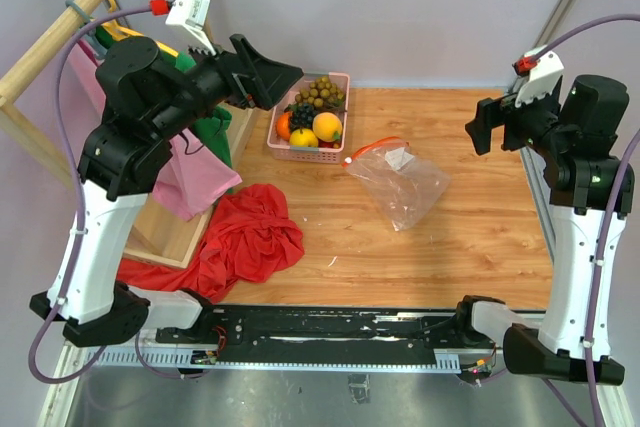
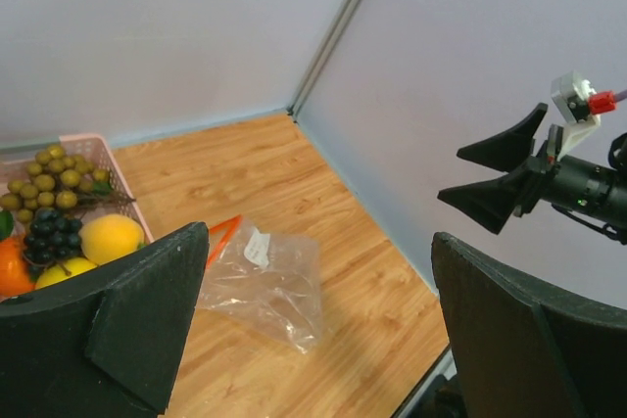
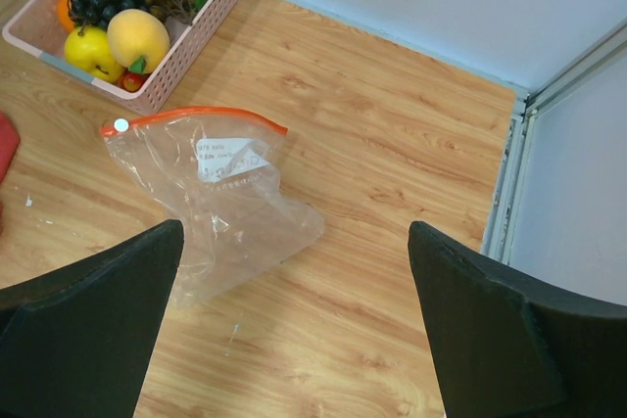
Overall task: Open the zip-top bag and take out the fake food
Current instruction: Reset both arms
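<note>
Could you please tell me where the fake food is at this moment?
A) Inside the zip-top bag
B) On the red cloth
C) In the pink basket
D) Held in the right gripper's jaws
C: the fake food is piled in the pink basket, while the zip-top bag lies beside it on the table with no fruit in it.

Both arms are reared up with elbows bent, the left tool and right tool pointing inward towards each other, each with jaws spread wide and holding nothing.
</note>
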You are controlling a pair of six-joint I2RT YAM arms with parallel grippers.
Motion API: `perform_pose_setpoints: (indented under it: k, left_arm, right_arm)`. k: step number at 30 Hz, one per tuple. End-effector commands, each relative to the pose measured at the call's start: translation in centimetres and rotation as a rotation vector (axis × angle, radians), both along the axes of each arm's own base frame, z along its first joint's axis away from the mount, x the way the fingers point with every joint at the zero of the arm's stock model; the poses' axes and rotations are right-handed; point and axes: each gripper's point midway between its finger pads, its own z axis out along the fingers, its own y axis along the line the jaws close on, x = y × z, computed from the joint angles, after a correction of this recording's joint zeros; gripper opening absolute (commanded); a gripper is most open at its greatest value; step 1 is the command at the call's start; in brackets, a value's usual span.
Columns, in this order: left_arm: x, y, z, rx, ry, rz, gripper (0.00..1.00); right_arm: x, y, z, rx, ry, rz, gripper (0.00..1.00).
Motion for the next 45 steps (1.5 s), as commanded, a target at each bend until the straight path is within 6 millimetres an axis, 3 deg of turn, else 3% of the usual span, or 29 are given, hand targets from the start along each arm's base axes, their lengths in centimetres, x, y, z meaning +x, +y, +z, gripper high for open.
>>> perform_pose_setpoints:
  k: [1,4,11,17,45]
  left_arm:
    - [0.7,0.9,-0.4,0.069,0.000,0.048,0.99]
    - [1.4,1.4,-1.0,0.081,0.007,0.092,0.99]
    - [1.9,1.0,0.1,0.075,-0.037,0.085,0.99]
    - [2.7,0.1,-0.5,0.083,-0.019,0.062,0.99]
    - [2.8,-1.2,-2.4,0.024,0.049,-0.022,0.99]
  right_arm:
    - [-0.6,0.1,-0.6,-0.071,0.014,0.042,0.99]
    - [-0.6,-0.3,-0.7,-0.041,0.064,-0.004,0.99]
    - [-0.1,-0.9,1.2,0.034,0.071,-0.111,0.99]
    - [-0.4,0.2,1.3,0.069,0.069,-0.061,0.99]
    - [0.7,-0.1,3.0,0.049,-0.004,-0.061,0.99]
